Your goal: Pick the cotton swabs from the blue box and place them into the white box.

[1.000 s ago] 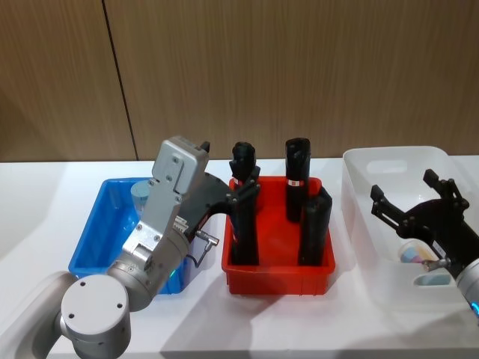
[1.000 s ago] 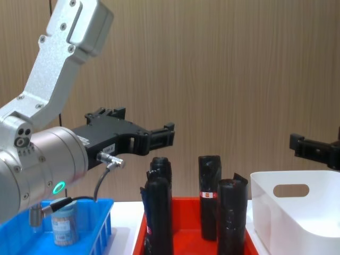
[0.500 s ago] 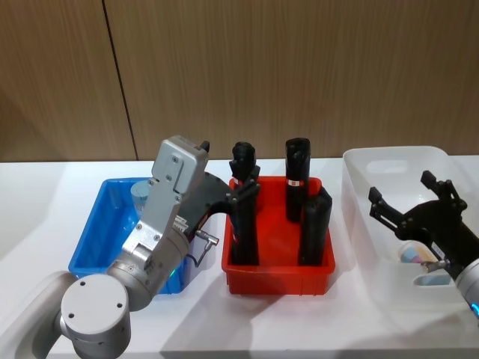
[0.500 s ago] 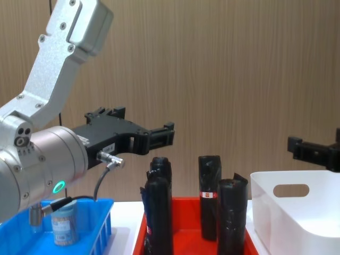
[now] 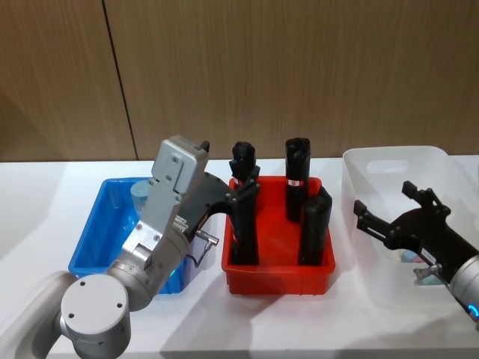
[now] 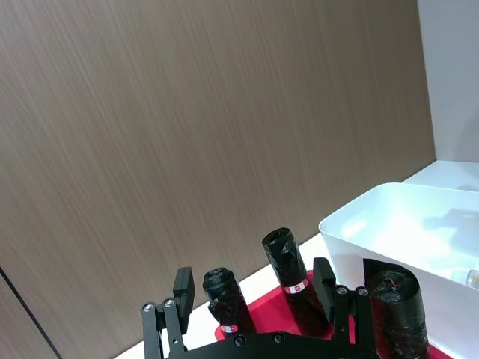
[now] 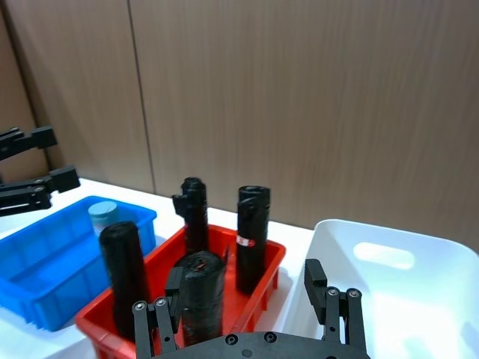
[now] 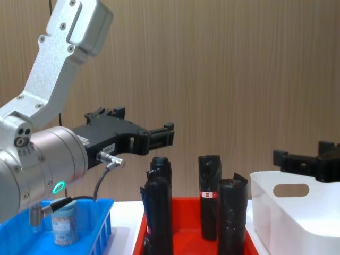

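Right tool (image 5: 384, 211) over white box (image 5: 389, 161), spread.

Your head camera looks down and forward over the table (image 5: 45, 202), taking in the blue box (image 5: 97, 224), red tray (image 5: 277, 273) and white box (image 5: 374, 217). Your chest camera sits low, seeing the same three side-on against the wood wall (image 8: 239, 79). Both wrist cameras face that wall with the black rolls (image 7: 253, 224) in view.
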`<state>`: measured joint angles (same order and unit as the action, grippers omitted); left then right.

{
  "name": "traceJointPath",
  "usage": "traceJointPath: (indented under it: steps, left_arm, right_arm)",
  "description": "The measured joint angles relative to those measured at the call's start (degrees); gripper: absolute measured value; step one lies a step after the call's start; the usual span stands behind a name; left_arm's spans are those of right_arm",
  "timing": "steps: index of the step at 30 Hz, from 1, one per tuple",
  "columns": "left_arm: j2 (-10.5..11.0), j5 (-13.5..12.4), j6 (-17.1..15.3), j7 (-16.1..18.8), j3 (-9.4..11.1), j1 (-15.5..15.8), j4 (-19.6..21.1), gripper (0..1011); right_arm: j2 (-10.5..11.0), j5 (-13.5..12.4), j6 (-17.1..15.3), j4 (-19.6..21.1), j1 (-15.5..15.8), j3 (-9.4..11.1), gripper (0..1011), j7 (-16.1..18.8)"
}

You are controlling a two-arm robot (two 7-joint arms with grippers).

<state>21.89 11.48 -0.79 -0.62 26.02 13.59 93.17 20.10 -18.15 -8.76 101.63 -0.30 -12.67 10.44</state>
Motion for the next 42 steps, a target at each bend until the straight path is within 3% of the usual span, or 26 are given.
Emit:
traceJointPath:
  steps: [20,42]
  left_arm:
    - [0.00,0.00,0.00,0.00,0.00,0.00,0.00,1004]
    - [0.00,0.00,0.00,-0.01,0.00,0.00,0.00,1004]
  right_arm:
    - [-2.75,0.53,-9.72,-4.43,-6.13,-1.49,1002,6.43]
    - [-7.15,5.31,-13.75,-13.85,-12.69,-4.13,1002,8.54]
